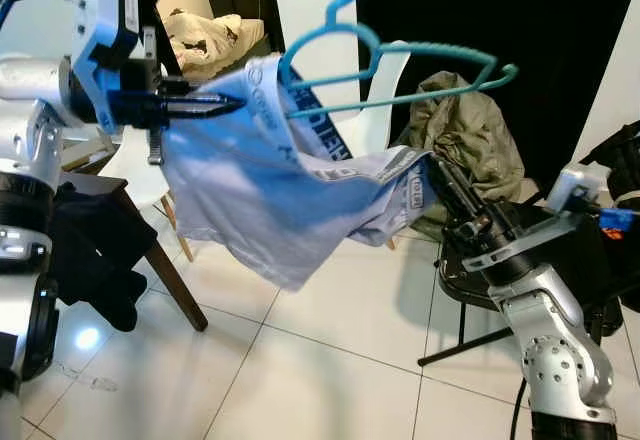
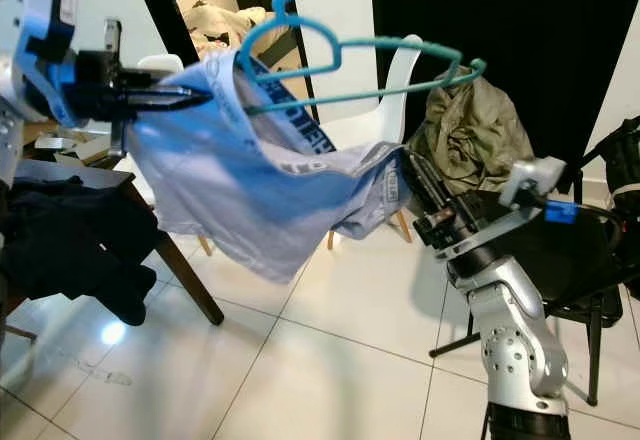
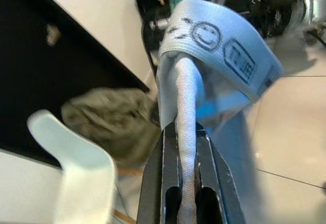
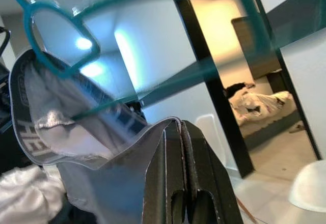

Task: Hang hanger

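A teal plastic hanger (image 1: 440,52) is threaded through a pale blue garment (image 1: 250,180) with a printed waistband, and its hook points up. The garment is stretched in the air between my two grippers. My left gripper (image 1: 235,106) is shut on the waistband's left end; in the left wrist view the band (image 3: 214,35) loops over the closed fingers (image 3: 170,152). My right gripper (image 1: 435,165) is shut on the fabric's right end. In the right wrist view the hanger's bar (image 4: 204,71) crosses above that gripper (image 4: 181,124).
A white chair (image 1: 385,90) stands behind the garment, with an olive cloth heap (image 1: 470,140) beside it. A dark wooden table (image 1: 165,260) draped with black clothes (image 1: 90,250) is at the left. A black folding chair (image 1: 460,345) stands at the right on the tiled floor (image 1: 300,360).
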Controlling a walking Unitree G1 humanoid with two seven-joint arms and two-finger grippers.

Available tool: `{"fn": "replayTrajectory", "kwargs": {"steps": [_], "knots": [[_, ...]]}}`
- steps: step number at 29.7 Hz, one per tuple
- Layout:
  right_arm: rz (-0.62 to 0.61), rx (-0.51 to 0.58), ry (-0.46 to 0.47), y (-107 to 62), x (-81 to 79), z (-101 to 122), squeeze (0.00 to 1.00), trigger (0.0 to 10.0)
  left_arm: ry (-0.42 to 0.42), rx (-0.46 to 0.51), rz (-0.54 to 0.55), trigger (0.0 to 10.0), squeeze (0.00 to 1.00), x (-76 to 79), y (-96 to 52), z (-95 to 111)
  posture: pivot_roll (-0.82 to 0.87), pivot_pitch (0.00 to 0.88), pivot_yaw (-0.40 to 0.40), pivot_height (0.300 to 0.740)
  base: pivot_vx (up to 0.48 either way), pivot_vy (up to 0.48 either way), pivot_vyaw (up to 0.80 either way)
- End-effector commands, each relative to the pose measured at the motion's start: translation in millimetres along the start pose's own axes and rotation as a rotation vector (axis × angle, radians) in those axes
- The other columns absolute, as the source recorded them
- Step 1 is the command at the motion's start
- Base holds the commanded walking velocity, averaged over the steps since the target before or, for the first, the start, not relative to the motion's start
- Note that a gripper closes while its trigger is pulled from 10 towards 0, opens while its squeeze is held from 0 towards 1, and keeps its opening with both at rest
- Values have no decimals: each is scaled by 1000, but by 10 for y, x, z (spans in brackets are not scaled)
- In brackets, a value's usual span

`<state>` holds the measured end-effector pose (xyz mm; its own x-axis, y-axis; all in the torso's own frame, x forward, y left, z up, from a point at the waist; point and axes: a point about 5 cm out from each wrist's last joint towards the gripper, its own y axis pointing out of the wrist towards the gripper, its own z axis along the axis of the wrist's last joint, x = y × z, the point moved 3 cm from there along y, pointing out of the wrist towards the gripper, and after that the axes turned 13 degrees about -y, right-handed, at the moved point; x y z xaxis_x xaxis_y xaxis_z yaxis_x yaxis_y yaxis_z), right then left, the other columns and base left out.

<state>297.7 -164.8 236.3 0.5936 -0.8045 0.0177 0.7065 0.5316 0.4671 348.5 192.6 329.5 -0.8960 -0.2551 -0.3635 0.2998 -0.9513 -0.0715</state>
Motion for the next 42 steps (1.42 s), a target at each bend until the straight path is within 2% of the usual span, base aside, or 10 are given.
{"fn": "replayTrajectory", "kwargs": {"steps": [1, 3, 4, 7, 8, 13, 16, 25, 30, 42], "knots": [[50, -14, -12, 24, -94, -5, 0, 0, -40, -46, 1, 0, 0, 21, -81, -85, -35, 9, 142, 740, 0, 0, 0], [99, -60, -45, 25, -157, -43, 0, 0, -110, -51, -20, 0, 0, 96, -101, -229, -35, 12, 143, 740, 0, 0, 0], [175, -124, -85, 9, -269, -126, 0, 0, -208, -50, -60, 0, 0, 218, -110, -401, -32, 15, 144, 740, 0, 0, 0], [227, -167, -109, -9, -347, -187, 0, 0, -272, -46, -87, 0, 0, 303, -114, -503, -32, 15, 144, 740, 0, 0, 0], [347, -255, -141, -74, -531, -316, 0, 0, -387, -29, -125, 0, 0, 483, -88, -705, -26, 25, 144, 740, 0, 0, 0], [487, -357, -174, -192, -714, -452, 0, 0, -506, -35, -146, 0, 0, 653, -110, -922, -25, 29, 144, 740, 0, 0, 0], [560, -444, -213, -318, -745, -528, 0, 0, -608, -68, -160, 0, 0, 758, -271, -1023, -25, 36, 138, 740, 0, 0, 0], [558, -563, -328, -445, -537, -589, 0, 0, -676, -200, -145, 0, 0, 873, -566, -1059, -22, 43, 129, 740, 0, 0, 0], [490, -633, -437, -440, -300, -634, 0, 0, -678, -305, -113, 0, 0, 901, -784, -1046, -17, 49, 105, 740, 0, 0, 0], [499, -659, -501, -336, -248, -725, 0, 0, -540, -297, -123, 0, 0, 801, -817, -713, -19, 53, 65, 740, 0, 0, 0]]}}
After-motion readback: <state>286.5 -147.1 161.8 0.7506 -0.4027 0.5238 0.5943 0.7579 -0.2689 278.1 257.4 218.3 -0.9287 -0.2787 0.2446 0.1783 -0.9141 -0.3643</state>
